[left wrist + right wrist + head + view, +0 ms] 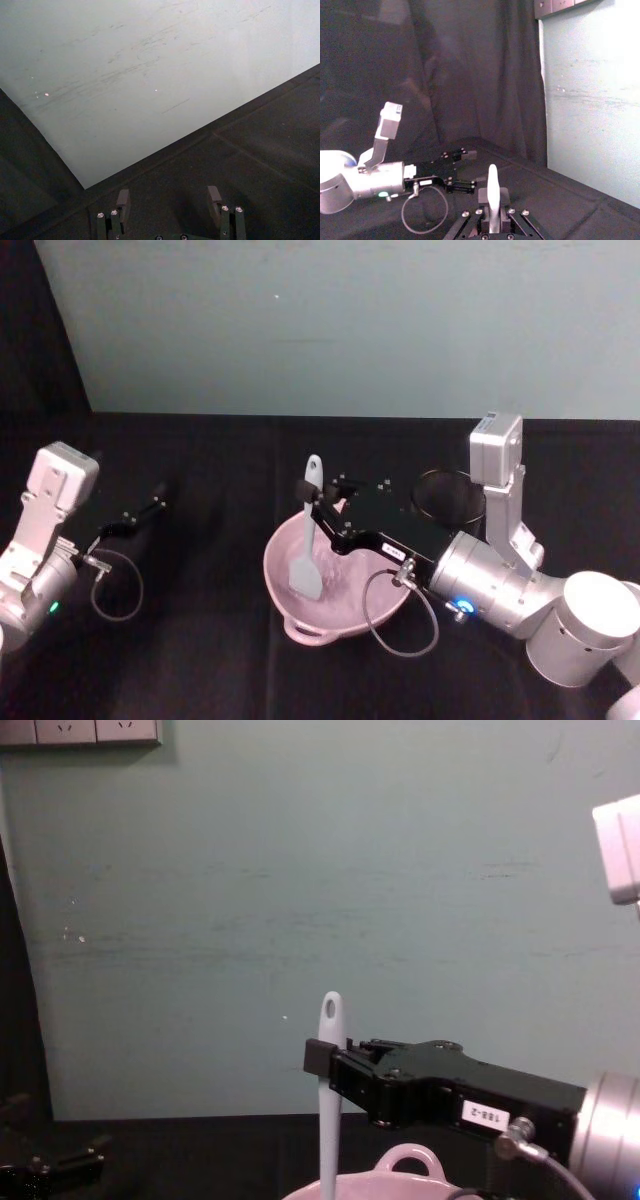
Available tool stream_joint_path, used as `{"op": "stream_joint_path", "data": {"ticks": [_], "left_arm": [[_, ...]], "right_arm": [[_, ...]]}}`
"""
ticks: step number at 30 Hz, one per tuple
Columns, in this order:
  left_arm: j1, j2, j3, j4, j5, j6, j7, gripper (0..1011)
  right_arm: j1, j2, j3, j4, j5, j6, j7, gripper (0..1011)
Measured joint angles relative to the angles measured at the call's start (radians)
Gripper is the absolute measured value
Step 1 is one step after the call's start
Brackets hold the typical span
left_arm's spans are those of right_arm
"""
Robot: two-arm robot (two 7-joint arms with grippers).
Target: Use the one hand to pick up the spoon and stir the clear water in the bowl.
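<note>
The pale pink bowl (pixel 290 585) sits mid-table with its loop handle toward me. My right gripper (pixel 312 499) reaches over the bowl from the right and is shut on the handle of the white spoon (pixel 309 540). The spoon stands nearly upright, its flat head down inside the bowl and its holed end sticking up above the fingers. In the chest view the right gripper (pixel 322 1065) clamps the spoon (pixel 329 1120) above the bowl's rim (pixel 408 1161). The right wrist view shows the spoon (pixel 492 190) rising between its fingers. My left gripper (pixel 150 507) rests open at the left, far from the bowl.
A black wire-mesh cup (pixel 447 496) stands behind the right arm, close to its wrist. The table is covered in black cloth (pixel 200 660), with a pale green wall (pixel 350 320) behind. Loose cables loop beside both wrists.
</note>
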Motion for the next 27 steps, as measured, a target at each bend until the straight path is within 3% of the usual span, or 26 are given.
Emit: {"op": "stream_joint_path", "data": {"ticks": [11,18,27], "left_arm": [[0.000,0.000,0.000,0.000,0.000,0.000,0.000,1005],[0.000,0.000,0.000,0.000,0.000,0.000,0.000,1005],[0.000,0.000,0.000,0.000,0.000,0.000,0.000,1005]], "right_arm": [[0.052,-0.042,0.027,0.103,0.027,-0.010,-0.041,119],[0.052,-0.035,0.071,0.118,0.023,-0.017,-0.086,119],[0.028,-0.006,0.096,0.083,-0.005,-0.019,-0.101,119]]}}
